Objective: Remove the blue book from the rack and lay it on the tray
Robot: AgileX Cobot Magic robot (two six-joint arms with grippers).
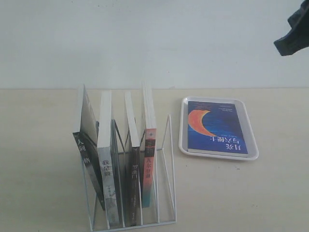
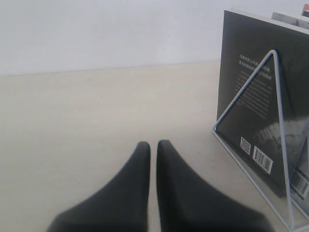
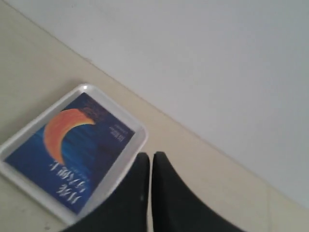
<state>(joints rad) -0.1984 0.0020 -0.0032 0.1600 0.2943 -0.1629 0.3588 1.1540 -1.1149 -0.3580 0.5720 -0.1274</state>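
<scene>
Pincers: the right pincer [image 3: 151,159] is seen clenched, its two dark fingers pressed together with nothing between them; it is held high, above and beyond the far right corner of the tray. The left pincer [image 2: 153,147] is likewise closed on nothing and is held low over bare table, beside the rack's outer end.
Wall: a plain pale wall [image 1: 145,38] is seen behind the table.
Table: a light beige table [image 1: 43,159] is covered only by the rack and the tray.
Rack: the white wire rack [image 2: 283,145] is placed on the left half of the table, with four books stood in its slots, all leaning slightly.
Tray: the white tray [image 1: 219,156] is set flat to the right of the rack, near it but not touching.
Blue book: the blue book [image 1: 217,126] is laid flat inside the tray, cover up, with the orange crescent and white characters shown; most of the tray floor is filled by it.
Black book: a black-covered book [image 1: 87,121] is held in the rack's leftmost slot.
Red-and-teal book: a book with a red-and-teal spine [image 1: 149,164] is held in the rightmost filled slot.
</scene>
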